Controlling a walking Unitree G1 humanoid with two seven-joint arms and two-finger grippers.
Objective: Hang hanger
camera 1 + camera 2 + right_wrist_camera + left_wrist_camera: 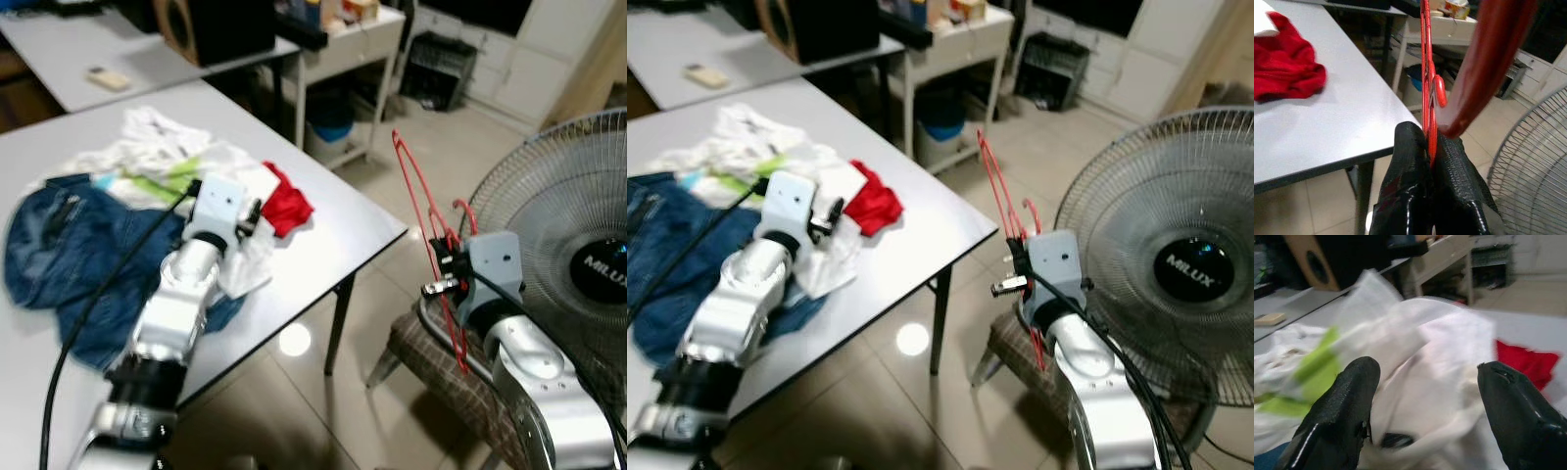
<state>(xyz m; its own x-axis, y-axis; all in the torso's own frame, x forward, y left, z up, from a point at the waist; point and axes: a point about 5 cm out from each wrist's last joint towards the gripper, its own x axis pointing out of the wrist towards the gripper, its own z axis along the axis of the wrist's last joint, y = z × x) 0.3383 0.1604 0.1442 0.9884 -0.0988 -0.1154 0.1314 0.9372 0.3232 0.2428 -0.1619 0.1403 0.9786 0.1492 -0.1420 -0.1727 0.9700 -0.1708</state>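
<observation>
1. Our right gripper (1429, 147) is clamped on the red hanger (423, 211), its two black fingers (1409, 166) pressed together on the wire.
2. The hanger stands nearly upright off the table's corner at about 3 o'clock, over a stool (441, 367), with its hook (466, 213) by the wrist.
3. A fan (573, 235) stands just beside our right arm, at 3 o'clock of it.
4. Our left gripper (1422, 396) has its fingers apart, over the white cloth (1440, 357) on the table (323, 245).
5. A red cloth (287, 206) lies at 2 o'clock of the left gripper; jeans (69, 255) lie at 9 o'clock.
</observation>
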